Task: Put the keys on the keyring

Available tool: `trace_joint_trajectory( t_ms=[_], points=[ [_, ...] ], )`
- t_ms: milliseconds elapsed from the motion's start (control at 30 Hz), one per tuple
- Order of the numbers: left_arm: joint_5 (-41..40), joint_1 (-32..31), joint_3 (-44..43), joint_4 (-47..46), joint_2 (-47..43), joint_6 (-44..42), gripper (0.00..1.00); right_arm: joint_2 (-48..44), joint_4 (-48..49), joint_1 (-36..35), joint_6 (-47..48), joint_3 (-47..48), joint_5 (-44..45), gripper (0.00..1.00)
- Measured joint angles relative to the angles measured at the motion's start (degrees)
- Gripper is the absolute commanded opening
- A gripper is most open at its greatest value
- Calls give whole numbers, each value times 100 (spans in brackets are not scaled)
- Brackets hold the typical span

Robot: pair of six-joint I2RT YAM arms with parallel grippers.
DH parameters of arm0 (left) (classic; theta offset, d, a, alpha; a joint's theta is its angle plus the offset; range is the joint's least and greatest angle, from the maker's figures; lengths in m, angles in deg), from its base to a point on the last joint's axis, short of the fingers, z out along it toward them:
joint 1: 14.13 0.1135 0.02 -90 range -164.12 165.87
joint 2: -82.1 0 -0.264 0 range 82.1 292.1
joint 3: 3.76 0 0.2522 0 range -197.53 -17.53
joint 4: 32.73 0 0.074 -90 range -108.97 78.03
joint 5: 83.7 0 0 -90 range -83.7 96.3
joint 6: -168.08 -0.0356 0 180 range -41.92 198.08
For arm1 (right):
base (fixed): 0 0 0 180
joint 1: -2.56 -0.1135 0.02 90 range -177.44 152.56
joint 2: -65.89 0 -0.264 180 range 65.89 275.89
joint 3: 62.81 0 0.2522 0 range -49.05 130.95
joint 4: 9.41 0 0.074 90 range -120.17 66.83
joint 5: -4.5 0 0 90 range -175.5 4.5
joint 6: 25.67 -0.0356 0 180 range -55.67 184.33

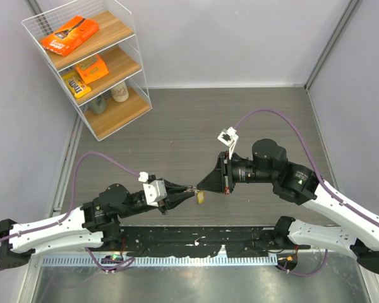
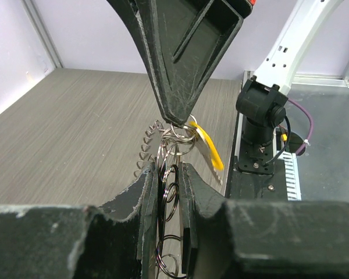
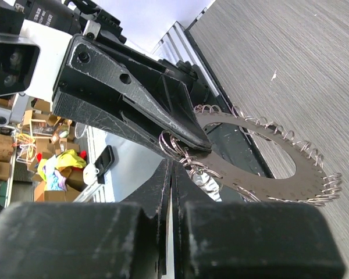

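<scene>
The keyring (image 3: 262,168) is a flat grey loop edged with small wire rings, held in the air between both grippers. My left gripper (image 2: 170,174) is shut on its edge, with rings showing between the jaws. My right gripper (image 3: 172,165) is shut and meets it tip to tip (image 1: 194,187), pinching the small rings at the same edge. Its fingertips (image 2: 177,119) come down from above in the left wrist view. The brass-yellow key (image 2: 209,148) hangs from the rings just below those tips, and it also shows in the top view (image 1: 201,197). I cannot make out the dark-headed key.
A wire shelf (image 1: 91,63) with snack packs and jars stands at the far left corner. A black base plate (image 1: 196,237) and a cable tray run along the near edge under the arms. The right arm's base (image 2: 262,110) stands well to the right of the key, at the near edge.
</scene>
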Motion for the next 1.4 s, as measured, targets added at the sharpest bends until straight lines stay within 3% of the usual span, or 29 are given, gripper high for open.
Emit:
trace_joint_trajectory(
  t_ms=[633, 1067, 1400],
  points=[
    [44, 0, 136, -63, -4, -63, 0, 201, 103, -192, -125, 66, 415, 6],
    [61, -7, 133, -81, -109, -85, 0, -4, -822, -232, 256, 374, 1300, 6],
    [55, -7, 133, -79, -120, -85, 0, -90, -940, -409, 317, 695, 1366, 6]
  ],
)
